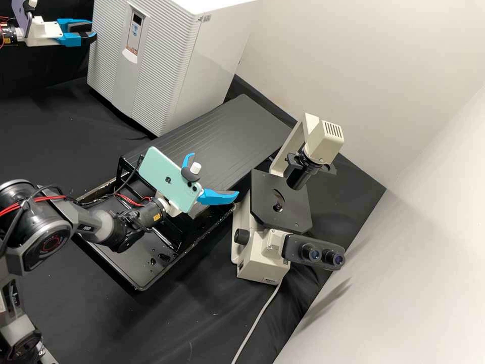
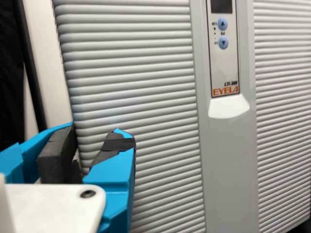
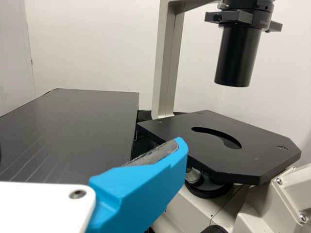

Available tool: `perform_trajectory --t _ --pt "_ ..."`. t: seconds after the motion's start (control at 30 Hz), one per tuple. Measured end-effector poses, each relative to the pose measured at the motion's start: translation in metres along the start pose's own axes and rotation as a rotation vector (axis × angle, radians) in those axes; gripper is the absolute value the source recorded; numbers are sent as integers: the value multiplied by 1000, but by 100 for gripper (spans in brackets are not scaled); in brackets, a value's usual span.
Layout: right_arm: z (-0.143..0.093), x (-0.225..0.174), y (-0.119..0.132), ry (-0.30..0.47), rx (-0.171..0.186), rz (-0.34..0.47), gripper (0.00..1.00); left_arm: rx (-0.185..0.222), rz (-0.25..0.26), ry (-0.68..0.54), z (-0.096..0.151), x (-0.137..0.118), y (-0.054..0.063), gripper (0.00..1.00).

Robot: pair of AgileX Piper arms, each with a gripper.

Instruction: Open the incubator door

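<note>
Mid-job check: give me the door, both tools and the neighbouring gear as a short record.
Incubator door: closed
Control panel: on the incubator's front
Left tool: open, at the door's side edge; contact unclear
Right tool: open, holding nothing, near the microscope
Phone: mounted on the right arm
Task status: door not yet opened
</note>
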Motion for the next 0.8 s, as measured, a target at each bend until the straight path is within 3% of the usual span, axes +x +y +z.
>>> perform_trajectory --t 0.2,0.43,0.8 --pt "0 0 0 0 0 0 100 27 -16 -2 10 -7 5 0" --pt "0 0 0 0 0 0 100 163 -85 -188 42 -15 7 0" --pt "0 0 0 0 0 0 100 171 -82 -195 44 -16 8 0"
